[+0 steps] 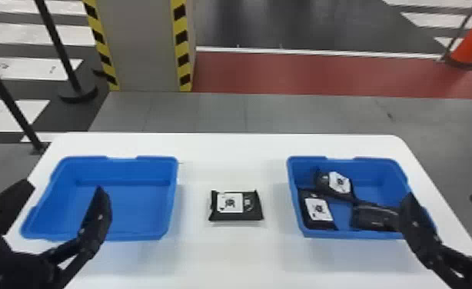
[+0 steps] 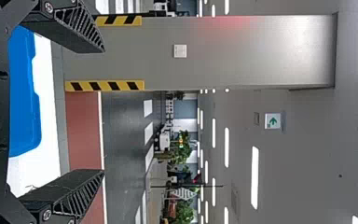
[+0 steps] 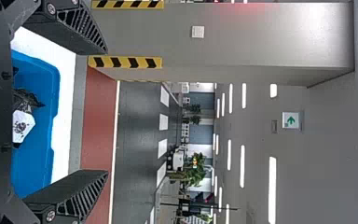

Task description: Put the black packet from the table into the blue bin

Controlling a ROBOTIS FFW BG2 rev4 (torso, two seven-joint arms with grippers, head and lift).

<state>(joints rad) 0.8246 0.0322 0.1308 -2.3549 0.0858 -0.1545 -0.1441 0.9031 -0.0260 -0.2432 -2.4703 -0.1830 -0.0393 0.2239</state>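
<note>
Our left gripper and right gripper gape wide, black packet on the table between and beyond them. Probably light and squishy, so we'd pinch its middle gently.

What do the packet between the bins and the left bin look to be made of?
Packet: probably thin plastic film, slightly glossy, going by its crimped-looking ends. Left bin: likely smooth molded plastic, given its rounded corners and even blue.
</note>
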